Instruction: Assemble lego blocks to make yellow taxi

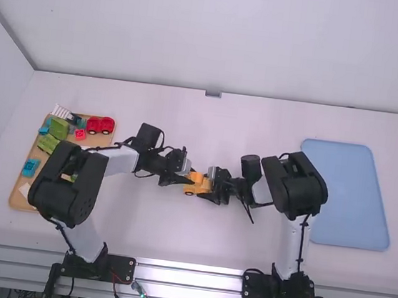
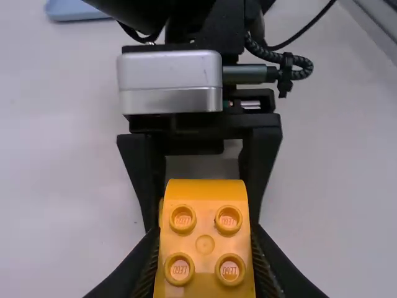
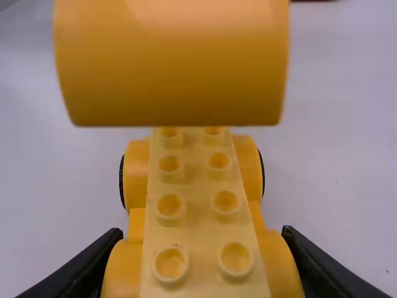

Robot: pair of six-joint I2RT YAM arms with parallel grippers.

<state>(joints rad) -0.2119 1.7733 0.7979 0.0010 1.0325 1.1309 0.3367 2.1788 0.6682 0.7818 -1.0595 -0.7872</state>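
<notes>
Left gripper (image 1: 189, 179) clamps one yellow block (image 2: 205, 244); right gripper (image 1: 210, 187), seemingly, one wheeled base (image 3: 195, 226)

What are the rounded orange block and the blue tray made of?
The rounded block looks like hard plastic with a soft sheen and moulded studs. The tray seems matte plastic, going by its even, dull colour, though painted metal is possible.

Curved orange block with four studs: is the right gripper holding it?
No, the left gripper grips the curved orange block by its sides, while the right gripper holds the wheeled car base.
</notes>
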